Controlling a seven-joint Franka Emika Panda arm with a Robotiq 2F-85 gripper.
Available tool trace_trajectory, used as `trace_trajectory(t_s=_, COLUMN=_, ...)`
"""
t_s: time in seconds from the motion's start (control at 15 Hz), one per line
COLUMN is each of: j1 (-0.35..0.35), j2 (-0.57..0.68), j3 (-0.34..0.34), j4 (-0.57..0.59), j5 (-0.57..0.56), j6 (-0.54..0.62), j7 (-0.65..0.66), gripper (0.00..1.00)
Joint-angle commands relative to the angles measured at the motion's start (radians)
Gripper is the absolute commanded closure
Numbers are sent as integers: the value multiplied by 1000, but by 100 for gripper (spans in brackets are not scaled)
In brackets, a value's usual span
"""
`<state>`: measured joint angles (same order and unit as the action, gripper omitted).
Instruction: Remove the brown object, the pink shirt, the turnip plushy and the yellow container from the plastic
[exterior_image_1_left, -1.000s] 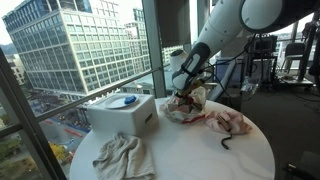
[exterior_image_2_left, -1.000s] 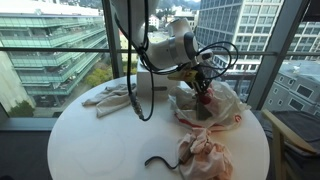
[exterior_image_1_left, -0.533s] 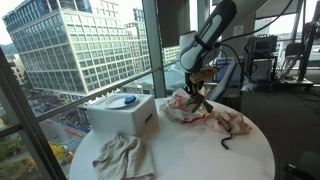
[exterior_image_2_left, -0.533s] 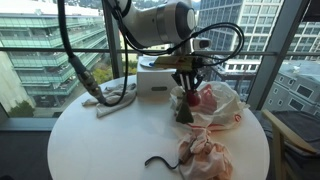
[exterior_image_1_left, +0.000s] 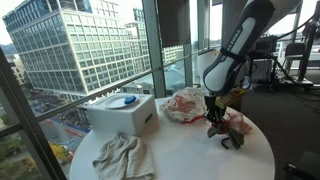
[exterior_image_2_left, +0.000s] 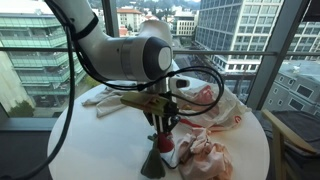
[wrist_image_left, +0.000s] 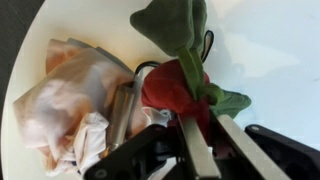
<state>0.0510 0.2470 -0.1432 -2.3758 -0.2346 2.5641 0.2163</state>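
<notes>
Currently the gripper (exterior_image_2_left: 162, 136) is clenched on the turnip plushy (exterior_image_2_left: 165, 151); red body pinched between the fingers, green leaves hanging toward the table (exterior_image_2_left: 85, 150) just beside the pink shirt (exterior_image_2_left: 207, 150); whether the leaves touch the table I cannot tell. Plastic bag (exterior_image_2_left: 217, 100) lies beyond the pink shirt, well clear of the plushy. Likely step is set-down: lower onto bare table beside the pink shirt, not on it; open fully; lift straight up so the soft fabric does not snag.

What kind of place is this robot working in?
Probably an upper-floor office or lab in a city: floor-to-ceiling windows, high-rise buildings outside with a street far below, and a round white table.
</notes>
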Motion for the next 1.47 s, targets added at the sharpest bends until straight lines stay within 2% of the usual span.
trace_trajectory(t_s=0.0, j1=7, j2=-82, j3=-3, j4=-106, j5=-72, j6=116, j7=33, gripper=56)
trace_trajectory(t_s=0.13, j1=15, j2=-115, j3=-12, j4=-109, j5=-112, j6=152, j7=55, gripper=44)
trace_trajectory(t_s=0.33, j1=12, j2=-152, j3=-7, j4=-56, j5=-153, j6=150, j7=108, gripper=19)
trace_trajectory(t_s=0.47, j1=0, j2=-147, j3=14, j4=5, j5=-117, j6=125, j7=146, gripper=5)
trace_trajectory(t_s=0.53, j1=-1, j2=-124, j3=20, j4=46, j5=-105, j6=101, j7=175, gripper=1)
trace_trajectory(t_s=0.8, j1=13, j2=-11, j3=26, j4=185, j5=-126, j6=68, j7=315, gripper=0)
trace_trajectory(t_s=1.0, j1=46, j2=103, j3=-2, j4=296, j5=-142, j6=69, j7=401, gripper=0)
trace_trajectory(t_s=1.4, j1=98, j2=338, j3=-84, j4=523, j5=-126, j6=81, j7=404, gripper=0)
